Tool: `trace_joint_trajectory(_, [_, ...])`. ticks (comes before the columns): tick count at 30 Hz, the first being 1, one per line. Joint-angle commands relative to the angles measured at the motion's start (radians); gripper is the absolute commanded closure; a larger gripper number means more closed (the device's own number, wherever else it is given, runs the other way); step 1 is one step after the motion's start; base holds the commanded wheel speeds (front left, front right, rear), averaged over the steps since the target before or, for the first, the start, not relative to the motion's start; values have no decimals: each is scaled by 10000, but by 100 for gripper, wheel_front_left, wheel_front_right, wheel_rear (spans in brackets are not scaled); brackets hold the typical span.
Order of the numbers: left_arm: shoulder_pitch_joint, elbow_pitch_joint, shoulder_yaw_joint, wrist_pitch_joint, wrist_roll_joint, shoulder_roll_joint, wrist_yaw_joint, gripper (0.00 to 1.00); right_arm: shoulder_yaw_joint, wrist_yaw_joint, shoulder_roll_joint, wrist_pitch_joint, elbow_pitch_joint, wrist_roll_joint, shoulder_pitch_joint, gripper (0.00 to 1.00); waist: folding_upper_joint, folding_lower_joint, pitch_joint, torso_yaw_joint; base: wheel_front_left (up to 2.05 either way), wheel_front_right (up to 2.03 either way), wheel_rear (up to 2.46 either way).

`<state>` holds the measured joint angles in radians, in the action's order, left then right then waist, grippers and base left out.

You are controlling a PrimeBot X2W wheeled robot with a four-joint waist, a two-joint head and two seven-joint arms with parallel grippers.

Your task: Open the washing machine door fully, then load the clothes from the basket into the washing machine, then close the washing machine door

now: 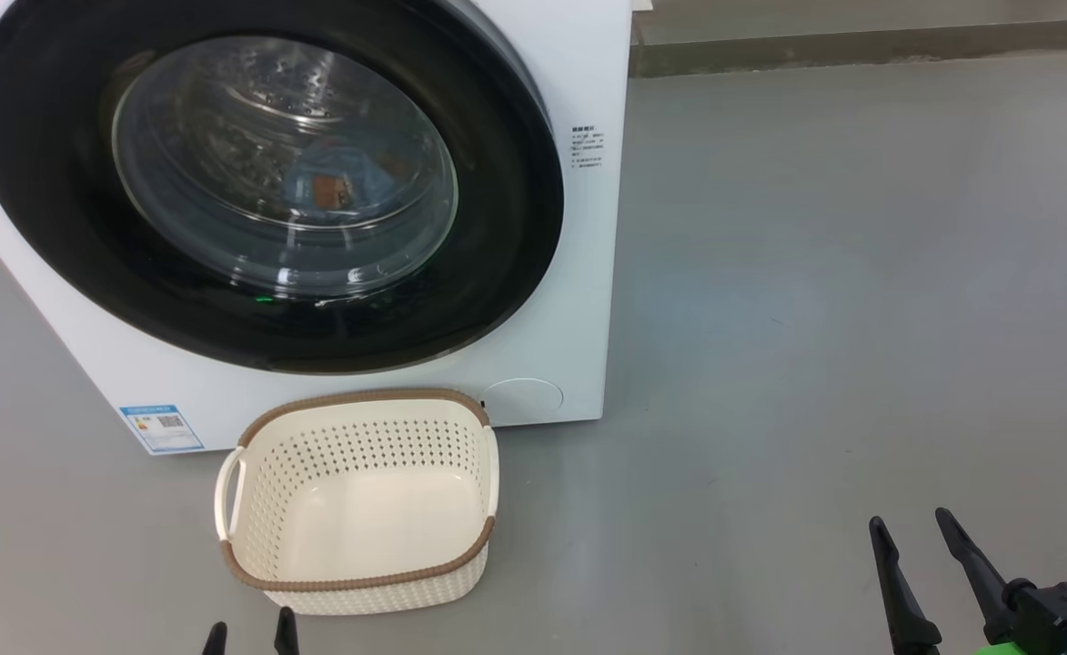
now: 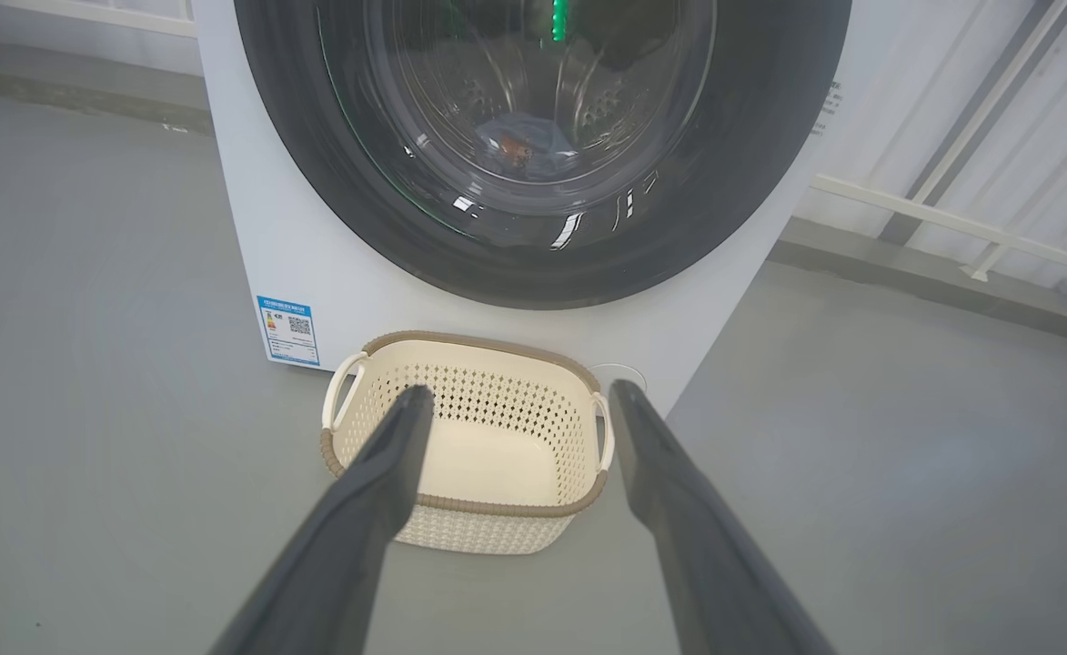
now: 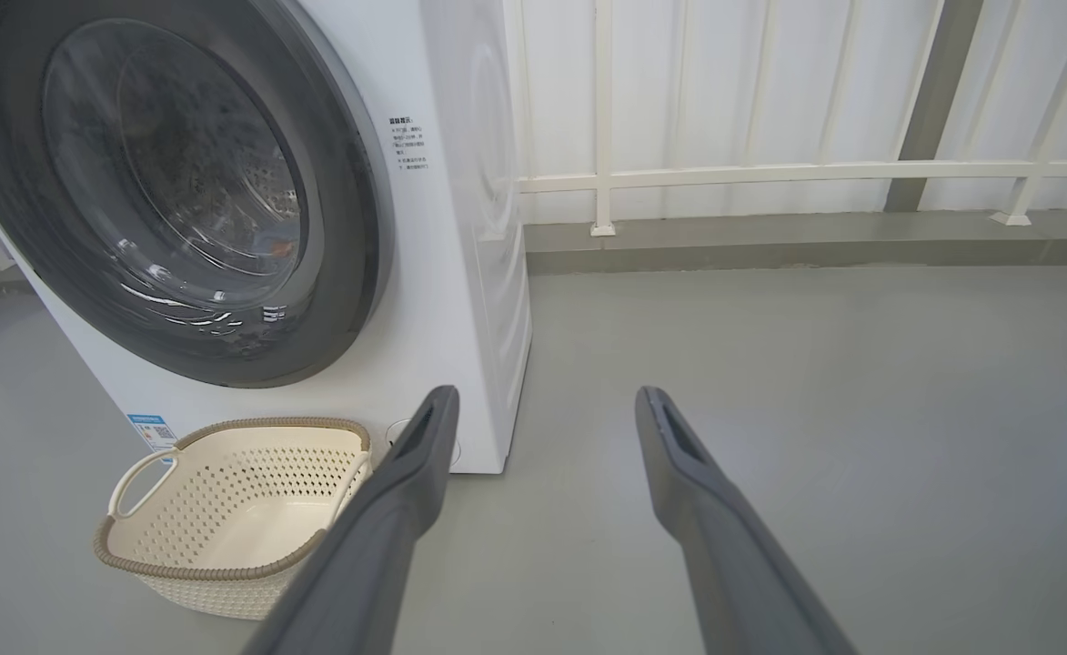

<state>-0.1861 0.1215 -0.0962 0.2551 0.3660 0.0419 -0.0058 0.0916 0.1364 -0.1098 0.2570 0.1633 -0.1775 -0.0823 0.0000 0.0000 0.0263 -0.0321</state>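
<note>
- Large round door (image 1: 515, 227), glossy black ring round clear glass, seen shut on big white front-loader washing machine (image 1: 590, 318); light blue printed clothes (image 1: 333, 186) glimpsed behind glass.
- Small cream perforated plastic basket (image 1: 378, 596) w/ brown rim is set on grey floor (image 1: 815, 318) just before machine, below door.
- White railing (image 3: 770, 171) & machine's side panel (image 3: 488, 255) are added by rt wrist view.
- L gripper (image 1: 250, 632) & R gripper (image 1: 910, 520) held w/ fingers spread, nothing gripped.

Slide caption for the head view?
Empty cream perforated basket before white front-loading washing machine; black-ringed glass door shut, blue clothes inside; left gripper, right gripper open.
</note>
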Motion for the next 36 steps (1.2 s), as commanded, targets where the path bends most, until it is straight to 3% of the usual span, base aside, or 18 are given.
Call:
trace_joint_trajectory(1, [209,-304,316,67,-15,83,-37,0,-190,-57,-126,48,-211,67,292,0,0,0,-1,-26,0,0,0])
trace_joint_trajectory(3, [199,-344,300,67,64,83,-134,0,-196,-57,-112,48,-207,71,288,0,0,0,0,-57,0,0,0])
trace_joint_trajectory(4, [-5,96,-15,-6,65,-25,-134,100,-25,2,33,-2,151,-2,-10,100,0,0,0,-57,0,0,0])
trace_joint_trajectory(15, [143,574,8,-202,834,-76,-198,100,-50,-2,210,-252,693,-842,71,100,0,22,7,-37,0,0,0])
trace_joint_trajectory(19, [240,604,61,-306,1243,-58,-233,100,-49,-3,223,-362,698,-1300,130,100,0,2,-22,-24,0,0,0])
trace_joint_trajectory(36, [653,714,301,-759,2967,11,-386,100,-16,-12,279,-852,713,-3245,397,100,0,0,-67,27,0,0,0])
